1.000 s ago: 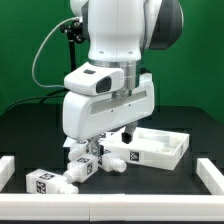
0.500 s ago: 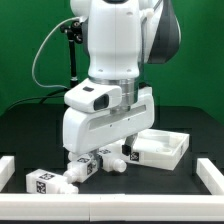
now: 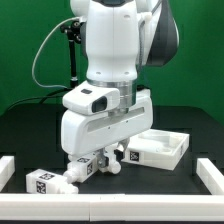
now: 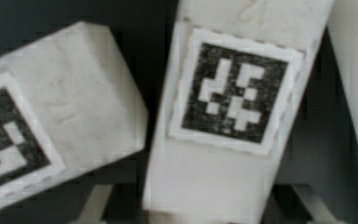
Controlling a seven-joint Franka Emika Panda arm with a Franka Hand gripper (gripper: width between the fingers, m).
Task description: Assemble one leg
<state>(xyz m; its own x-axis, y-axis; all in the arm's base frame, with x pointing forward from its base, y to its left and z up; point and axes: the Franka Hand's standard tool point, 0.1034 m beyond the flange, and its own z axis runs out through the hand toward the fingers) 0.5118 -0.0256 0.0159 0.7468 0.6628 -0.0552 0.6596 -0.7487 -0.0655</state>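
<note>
My gripper (image 3: pixel 103 156) is low over the table, its fingers showing below the white hand. In the wrist view the gripper (image 4: pixel 201 203) is open and straddles one white leg (image 4: pixel 229 110) with a black-and-white tag. One finger (image 4: pixel 105 196) stands a little off the leg. The other finger is close to its opposite side. A second tagged leg (image 4: pixel 43 120) lies beside it. In the exterior view several legs lie together under the hand (image 3: pixel 88 166), and one more lies apart (image 3: pixel 42 182) toward the exterior view's left.
A large white tray-like panel (image 3: pixel 160 148) lies just to the exterior view's right of the hand. White raised bars stand at the table's left (image 3: pixel 8 170) and right (image 3: pixel 212 172) edges. A black pole with a cable (image 3: pixel 72 50) stands behind.
The arm has come down toward the cluster of legs. The hand now sits lower and hides more of them. The leg between the fingers has shifted a little; the other legs and panel have not moved.
</note>
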